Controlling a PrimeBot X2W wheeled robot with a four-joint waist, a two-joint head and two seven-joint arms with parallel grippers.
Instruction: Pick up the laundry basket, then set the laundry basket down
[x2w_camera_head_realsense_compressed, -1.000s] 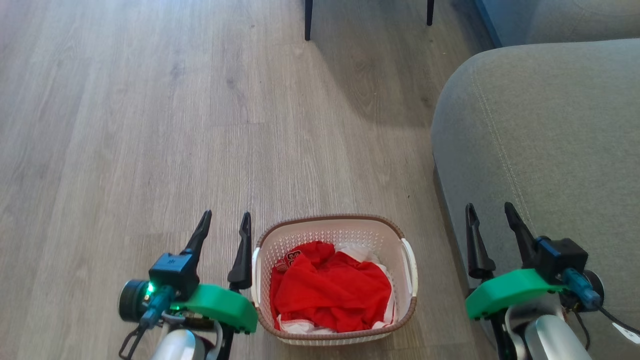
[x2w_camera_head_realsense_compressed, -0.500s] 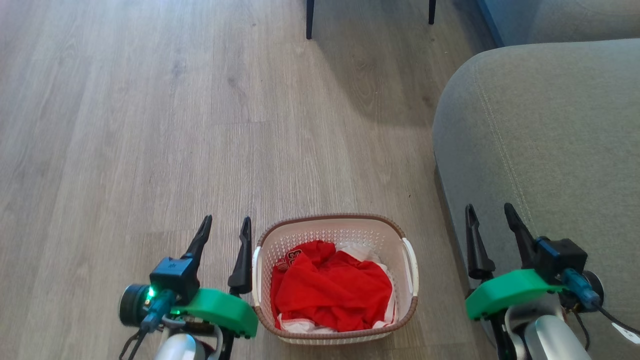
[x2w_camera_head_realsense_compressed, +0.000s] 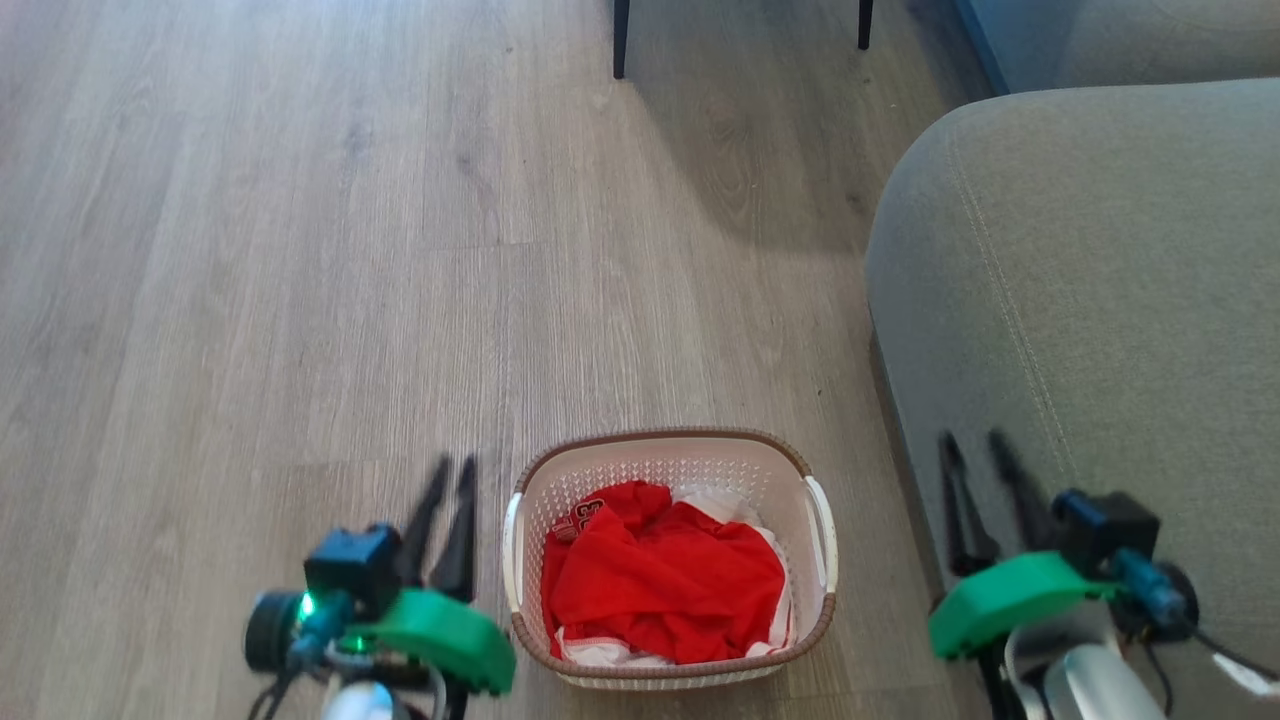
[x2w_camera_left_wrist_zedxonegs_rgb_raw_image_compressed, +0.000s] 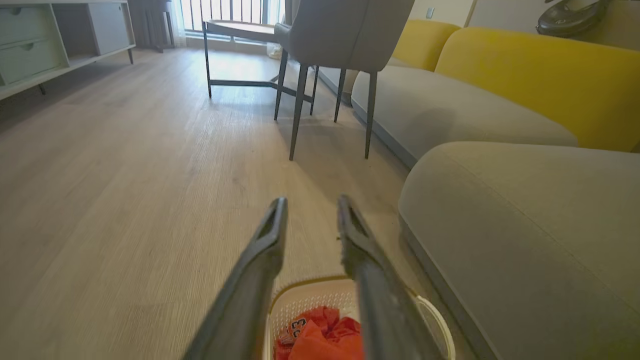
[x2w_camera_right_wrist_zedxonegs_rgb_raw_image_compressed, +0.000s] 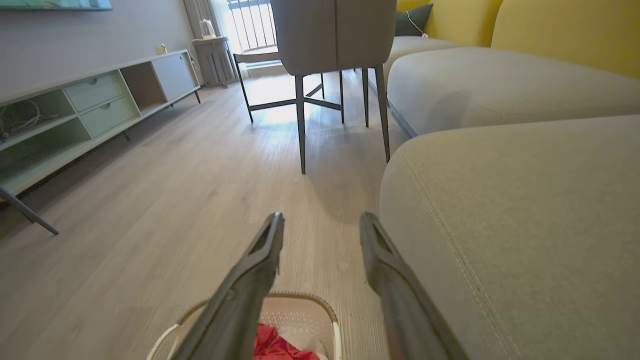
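Observation:
The laundry basket (x2w_camera_head_realsense_compressed: 660, 437) stands on the wood floor, white and perforated with a brown rim, holding red and white clothes (x2w_camera_head_realsense_compressed: 660, 585). My left gripper (x2w_camera_head_realsense_compressed: 455, 468) hovers just left of its left handle (x2w_camera_head_realsense_compressed: 511, 540), blurred, fingers apart, holding nothing. My right gripper (x2w_camera_head_realsense_compressed: 972, 440) is right of the basket, in front of the sofa's side, open and empty. In the left wrist view the left gripper (x2w_camera_left_wrist_zedxonegs_rgb_raw_image_compressed: 312, 200) points over the basket (x2w_camera_left_wrist_zedxonegs_rgb_raw_image_compressed: 320, 295). In the right wrist view the basket (x2w_camera_right_wrist_zedxonegs_rgb_raw_image_compressed: 305, 306) lies below the right gripper (x2w_camera_right_wrist_zedxonegs_rgb_raw_image_compressed: 321, 217).
A grey sofa (x2w_camera_head_realsense_compressed: 1100, 280) rises close to the basket's right side. Dark chair legs (x2w_camera_head_realsense_compressed: 618, 40) stand at the far end of the floor. A low cabinet (x2w_camera_right_wrist_zedxonegs_rgb_raw_image_compressed: 75, 110) runs along the left wall, and yellow back cushions (x2w_camera_left_wrist_zedxonegs_rgb_raw_image_compressed: 525, 75) sit behind the sofa.
Both grippers have drawn back toward the view's bottom and are blurred by motion. The left gripper's fingers look closer together than before. The basket has stayed in place.

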